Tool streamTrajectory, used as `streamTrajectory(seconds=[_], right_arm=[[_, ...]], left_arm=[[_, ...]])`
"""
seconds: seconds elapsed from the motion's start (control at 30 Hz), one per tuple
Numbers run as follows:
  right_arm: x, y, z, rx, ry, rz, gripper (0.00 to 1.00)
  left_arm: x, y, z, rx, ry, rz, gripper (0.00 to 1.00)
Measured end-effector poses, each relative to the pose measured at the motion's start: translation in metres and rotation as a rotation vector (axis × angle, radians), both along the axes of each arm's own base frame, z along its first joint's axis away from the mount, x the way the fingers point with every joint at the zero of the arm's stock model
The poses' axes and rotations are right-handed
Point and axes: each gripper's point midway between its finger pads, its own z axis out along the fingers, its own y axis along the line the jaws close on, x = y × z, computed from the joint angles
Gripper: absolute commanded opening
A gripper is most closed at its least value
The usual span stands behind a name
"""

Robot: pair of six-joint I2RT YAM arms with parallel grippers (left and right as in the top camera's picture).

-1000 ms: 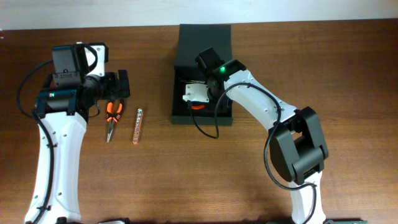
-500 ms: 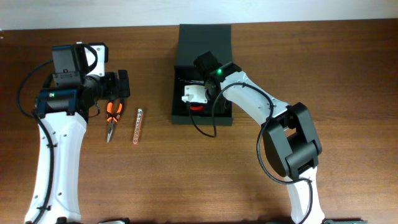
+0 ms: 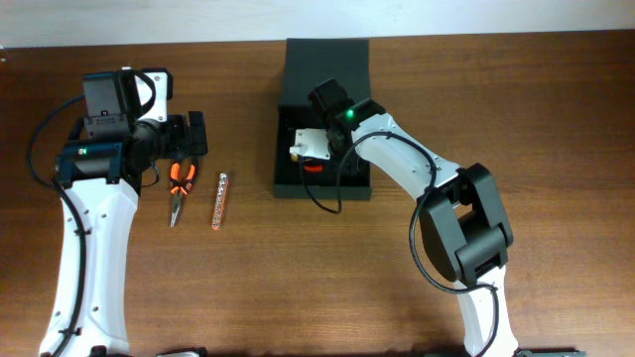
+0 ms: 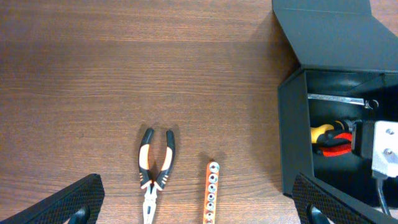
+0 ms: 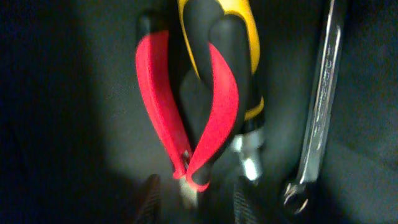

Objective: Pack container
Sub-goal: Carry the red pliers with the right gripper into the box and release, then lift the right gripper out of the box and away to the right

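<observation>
Inside the container [image 3: 322, 59], right gripper [image 5: 196, 199] has spread beside red-handled pliers [image 5: 158, 106]; left gripper [image 3: 195, 134] spread.

orange-handled pliers [image 3: 177, 188] lie just beside an orange bit strip [image 3: 219, 199] on the brown wooden table [image 3: 298, 278].

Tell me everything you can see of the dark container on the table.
The container is a matte black rigid box, standing open on the wooden table, its flap lid laid back toward the far edge. Inside lie red-handled pliers, a yellow-and-black handle and a metal wrench. The right gripper reaches into it.
</observation>
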Motion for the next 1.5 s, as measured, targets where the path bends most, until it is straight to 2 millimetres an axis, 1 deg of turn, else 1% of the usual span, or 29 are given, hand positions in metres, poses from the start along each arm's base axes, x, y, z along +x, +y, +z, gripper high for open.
streamTrajectory(seconds=[0.1,0.13,0.23,0.33,0.37,0.4,0.43,0.5,0.53,0.6,0.63,0.67,0.7,0.77,0.83,0.87,0.93,0.97,1.0,1.03,1.13,1.2,1.23,1.3,1.33,1.4,1.43,1.47,1.5], right_arm=[[0.000,-0.001,0.011,0.006,0.018,-0.070,0.31],[0.001,-0.001,0.020,0.012,0.019,-0.100,0.31],[0.009,0.003,0.052,0.048,-0.003,-0.174,0.31],[0.015,0.006,0.104,0.110,-0.050,-0.258,0.31],[0.016,0.007,0.124,0.138,-0.072,-0.284,0.31],[0.018,0.006,0.150,0.175,-0.102,-0.315,0.30],[0.018,0.005,0.168,0.204,-0.123,-0.340,0.30],[0.019,0.001,0.210,0.281,-0.173,-0.409,0.30],[0.020,-0.005,0.232,0.326,-0.201,-0.455,0.31],[0.021,-0.021,0.264,0.401,-0.231,-0.561,0.41],[0.022,-0.033,0.275,0.432,-0.238,-0.624,0.46],[0.025,-0.050,0.286,0.463,-0.243,-0.696,0.47],[0.027,-0.066,0.292,0.483,-0.243,-0.763,0.47],[0.033,-0.103,0.296,0.521,-0.223,-0.910,0.47],[0.035,-0.142,0.290,0.548,-0.172,-1.062,0.49],[0.036,-0.165,0.285,0.564,-0.143,-1.151,0.53],[0.036,-0.204,0.278,0.593,-0.097,-1.296,0.69],[0.034,-0.223,0.275,0.604,-0.076,-1.362,0.90],[0.032,-0.240,0.272,0.613,-0.064,-1.421,0.97],[0.029,-0.262,0.269,0.622,-0.053,-1.482,1.00],[0.022,-0.300,0.266,0.641,-0.039,-1.594,0.99],[0.019,-0.316,0.265,0.651,-0.037,-1.638,0.99],[0.017,-0.323,0.264,0.654,-0.036,-1.658,0.99],[0.013,-0.334,0.263,0.659,-0.032,-1.693,0.99],[0.012,-0.338,0.262,0.659,-0.031,-1.704,0.99],[0.011,-0.342,0.259,0.658,-0.023,-1.719,0.99],[0.010,-0.342,0.256,0.655,-0.011,-1.723,0.99],[0.010,-0.342,0.255,0.654,-0.009,-1.724,0.99],[0.009,-0.342,0.252,0.651,0.001,-1.727,0.99]], left_arm=[[0.000,0.000,0.000,0.000,0.000,0.000,0.99],[0.000,0.000,0.000,0.000,0.000,0.000,0.99],[0.000,0.000,0.000,0.000,0.000,0.000,0.99],[0.000,0.000,0.000,0.000,0.000,0.000,0.99],[0.000,0.000,0.000,0.000,0.000,0.000,0.99],[0.000,0.000,0.000,0.000,0.000,0.000,0.99],[0.000,0.000,0.000,0.000,0.000,0.000,0.99],[0.000,0.000,0.000,0.000,0.000,0.000,0.99],[0.000,0.000,0.000,0.000,0.000,0.000,0.99],[0.000,0.000,0.000,0.000,0.000,0.000,0.99],[0.000,0.000,0.000,0.000,0.000,0.000,0.99],[0.000,0.000,0.000,0.000,0.000,0.000,0.99],[0.000,0.000,0.000,0.000,0.000,0.000,0.99],[0.000,0.000,0.000,0.000,0.000,0.000,0.99],[0.000,0.000,0.000,0.000,0.000,0.000,0.99],[0.000,0.000,0.000,0.000,0.001,0.000,0.99],[-0.002,0.000,-0.002,-0.001,0.011,0.000,0.99],[-0.002,0.000,-0.002,-0.001,0.013,0.000,0.99],[-0.002,0.000,-0.002,-0.001,0.013,0.000,0.99],[-0.002,0.000,-0.002,-0.001,0.013,0.000,0.99],[0.000,0.001,-0.008,0.003,0.027,0.005,0.99],[0.003,0.006,-0.018,0.020,0.056,0.019,0.99],[0.005,0.010,-0.027,0.039,0.081,0.034,0.99],[0.009,0.019,-0.049,0.075,0.140,0.061,1.00],[0.010,0.024,-0.064,0.096,0.182,0.074,0.97],[0.011,0.032,-0.091,0.122,0.261,0.089,0.95],[0.011,0.036,-0.112,0.131,0.319,0.096,0.93],[0.010,0.038,-0.117,0.133,0.333,0.099,0.91],[0.009,0.041,-0.130,0.134,0.368,0.101,0.89]])
